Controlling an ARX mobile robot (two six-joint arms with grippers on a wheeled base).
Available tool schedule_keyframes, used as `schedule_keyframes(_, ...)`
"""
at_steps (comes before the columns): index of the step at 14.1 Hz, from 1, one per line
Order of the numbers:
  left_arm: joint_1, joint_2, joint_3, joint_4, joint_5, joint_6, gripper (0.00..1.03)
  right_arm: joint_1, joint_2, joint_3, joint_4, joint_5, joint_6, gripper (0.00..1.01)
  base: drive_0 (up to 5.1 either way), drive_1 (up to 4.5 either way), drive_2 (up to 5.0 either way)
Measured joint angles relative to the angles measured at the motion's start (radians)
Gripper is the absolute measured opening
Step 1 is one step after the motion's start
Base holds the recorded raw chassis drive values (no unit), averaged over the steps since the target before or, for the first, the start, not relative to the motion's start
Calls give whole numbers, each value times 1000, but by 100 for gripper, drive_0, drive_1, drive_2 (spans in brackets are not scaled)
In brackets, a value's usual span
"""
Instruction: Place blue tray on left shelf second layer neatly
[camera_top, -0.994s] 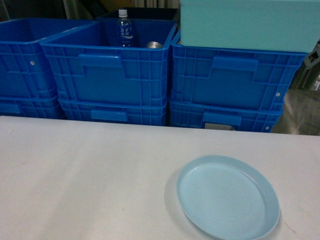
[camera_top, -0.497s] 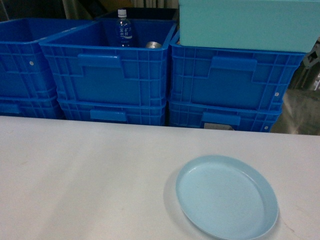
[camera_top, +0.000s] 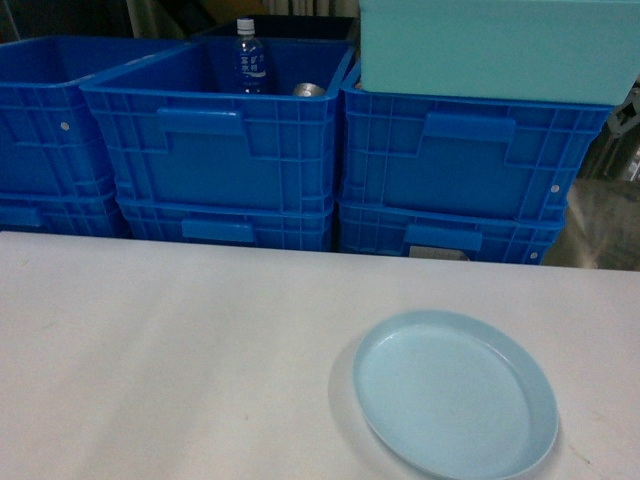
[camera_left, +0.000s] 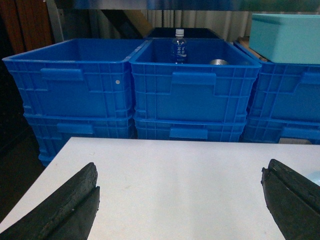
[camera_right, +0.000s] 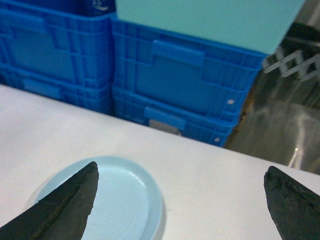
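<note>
Fingers (camera_right: 65, 205) of the right gripper (camera_right: 180, 200) were spread wide with nothing between them, hovering above the white bench (camera_top: 180, 340) with the blue tray (camera_right: 117, 200) just below and partly behind the left one. Those of the left gripper (camera_left: 180, 205) were equally wide apart and empty, over a bare stretch of bench well away from the tray.

Nothing of the task looked done. The blue tray (camera_top: 455, 403) lay flat on the bench near its front right corner, ungrasped. Behind the bench stood stacked dark-blue crates (camera_top: 220, 150), one holding a water bottle (camera_top: 248, 55) and what seemed to be a can (camera_top: 309, 90), with a teal box (camera_top: 495, 45) sitting on top of the right stack. The left shelf did not show in any view (a glimpse of shiny metal (camera_right: 295, 65) at the far right of the right wrist view was too blurred to name).

Left, by my judgement: gripping the tray by its rim, carrying it to the shelf, and setting it squarely on the second layer.
</note>
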Motion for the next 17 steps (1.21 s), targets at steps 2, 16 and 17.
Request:
schedule_keyframes(2,0,0,0,0,0,0,98,48,135,27,31,5,-8,98,0,0,0)
schedule_keyframes(16,0,0,0,0,0,0,98,15,960,273,359,142,91,98,0,0,0)
schedule_keyframes(17,0,0,0,0,0,0,98,32,977,276,353,150,95,98,0,0,0)
